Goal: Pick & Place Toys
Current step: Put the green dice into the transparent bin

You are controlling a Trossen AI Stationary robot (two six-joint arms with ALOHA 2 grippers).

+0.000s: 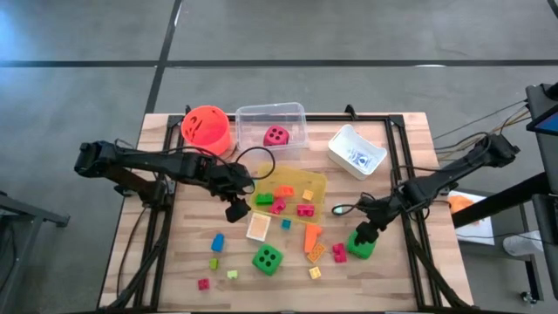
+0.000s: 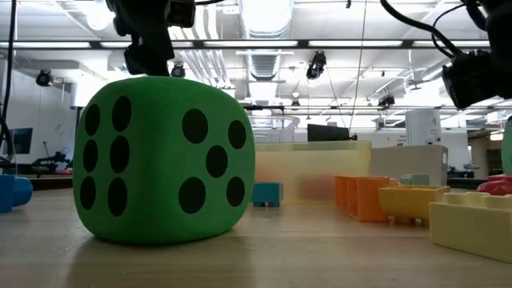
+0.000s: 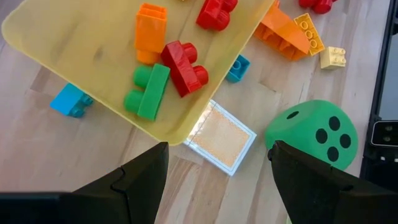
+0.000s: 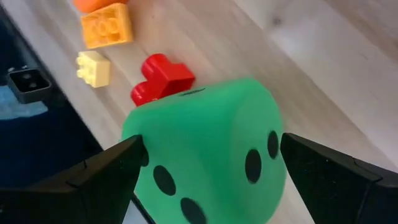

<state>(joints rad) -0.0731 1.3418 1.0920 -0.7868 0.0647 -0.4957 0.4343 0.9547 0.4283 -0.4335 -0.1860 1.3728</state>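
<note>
Right end effector point(image 4: 208, 180) spread wide astride a green die point(image 4: 208, 146); left end effector point(image 3: 214, 177) open, empty

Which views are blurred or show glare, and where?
Low view: the near yellow block at the right edge is soft, and ceiling lamps glare. Right wrist view: the green die is blurred. Left wrist view: sharp, with a bright glint on the yellow tray edge.
</note>
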